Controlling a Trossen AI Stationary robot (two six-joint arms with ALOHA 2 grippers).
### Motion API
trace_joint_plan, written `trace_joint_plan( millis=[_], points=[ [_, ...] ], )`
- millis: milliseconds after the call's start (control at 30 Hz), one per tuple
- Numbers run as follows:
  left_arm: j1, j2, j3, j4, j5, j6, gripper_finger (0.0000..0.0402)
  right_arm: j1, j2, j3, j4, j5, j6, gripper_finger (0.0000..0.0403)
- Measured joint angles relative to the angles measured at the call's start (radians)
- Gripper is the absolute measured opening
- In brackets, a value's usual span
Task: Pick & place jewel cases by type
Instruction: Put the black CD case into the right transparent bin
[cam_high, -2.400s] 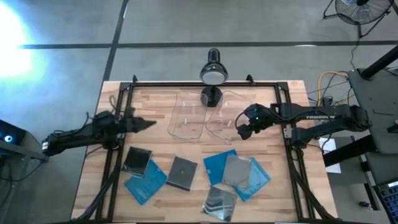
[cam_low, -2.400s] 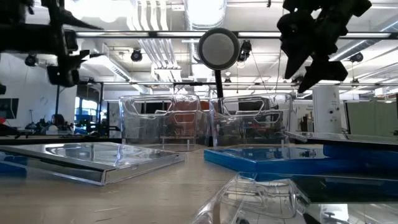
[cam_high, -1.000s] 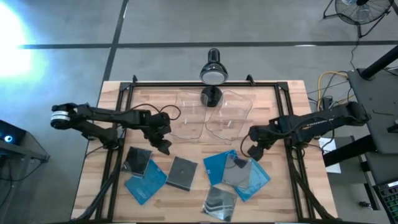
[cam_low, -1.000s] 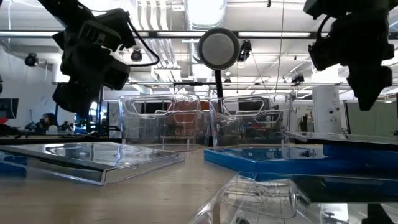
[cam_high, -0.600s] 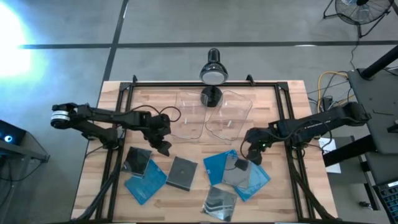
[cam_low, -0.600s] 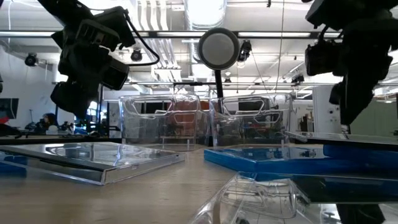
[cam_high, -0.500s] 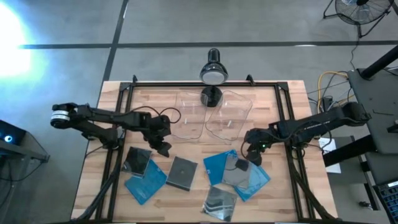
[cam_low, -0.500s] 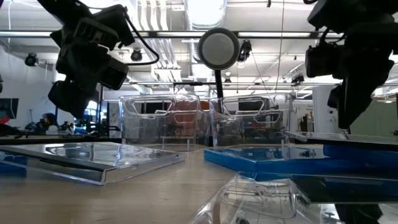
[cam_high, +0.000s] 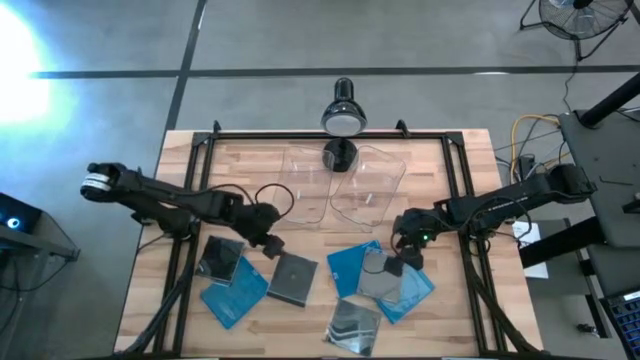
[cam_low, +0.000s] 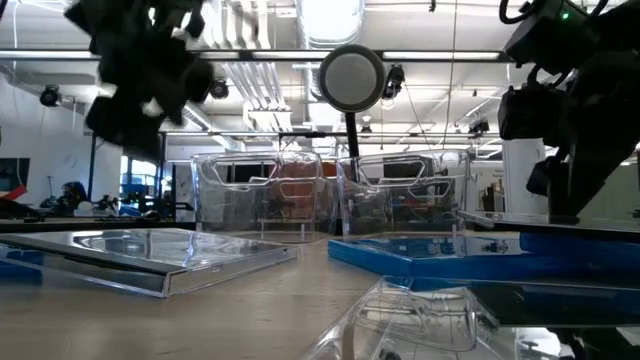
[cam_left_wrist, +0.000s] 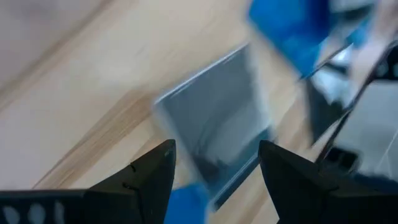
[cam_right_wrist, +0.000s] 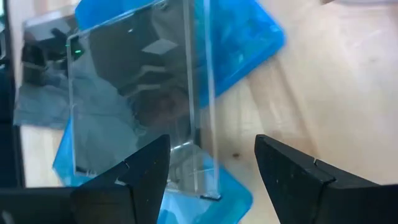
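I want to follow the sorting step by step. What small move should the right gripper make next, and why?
Probably a short drop straight down. The right gripper hangs open over the grey case lying on the blue cases, its edge lined up between the fingers, and nothing is gripped yet.

You are looking at a wooden butcher-block desk (cam_high: 440, 320) framed by black rails, standing on a grey concrete floor (cam_high: 300, 40) crossed by dark seam lines. A round black lamp (cam_high: 343, 118) sits at the desk's far edge — its head faces you in the low view. A floor fan (cam_high: 575, 15) stands at the upper right corner. Behind the desk, the hall shows white ceiling ducts (cam_low: 245, 30) and strip lights.
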Motion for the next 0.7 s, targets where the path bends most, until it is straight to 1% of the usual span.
trace_joint_plan(
  millis=[100, 200, 333, 433, 500, 567, 633, 700],
  points=[
    [-0.066, 0.006, 0.057, 0.047, -0.14, -0.063, 0.0213, 0.001, 0.0, -0.024, 0.02, -0.017, -0.027, 0.0228],
    [-0.121, 0.023, 0.093, 0.159, -0.224, -0.113, 0.0213, 0.005, 0.0, -0.062, 0.065, -0.022, -0.035, 0.0228],
    [-0.158, 0.058, 0.098, 0.373, -0.24, -0.114, 0.0213, 0.005, 0.0, -0.104, 0.107, -0.056, -0.01, 0.0228],
    [-0.154, 0.09, 0.087, 0.555, -0.29, -0.076, 0.0213, 0.005, -0.001, -0.118, 0.125, -0.072, 0.019, 0.0228],
    [-0.141, 0.115, 0.086, 0.635, -0.309, -0.052, 0.0213, 0.005, -0.001, -0.118, 0.125, -0.073, 0.022, 0.0228],
    [-0.13, 0.14, 0.087, 0.657, -0.282, -0.051, 0.0213, 0.005, -0.002, -0.113, 0.121, -0.072, 0.023, 0.0228],
    [-0.128, 0.169, 0.087, 0.647, -0.245, -0.049, 0.0213, 0.005, -0.002, -0.094, 0.121, -0.066, 0.023, 0.0228],
    [-0.131, 0.2, 0.086, 0.636, -0.23, -0.05, 0.0213, 0.004, -0.002, -0.076, 0.126, -0.06, 0.023, 0.0228]
  ],
)
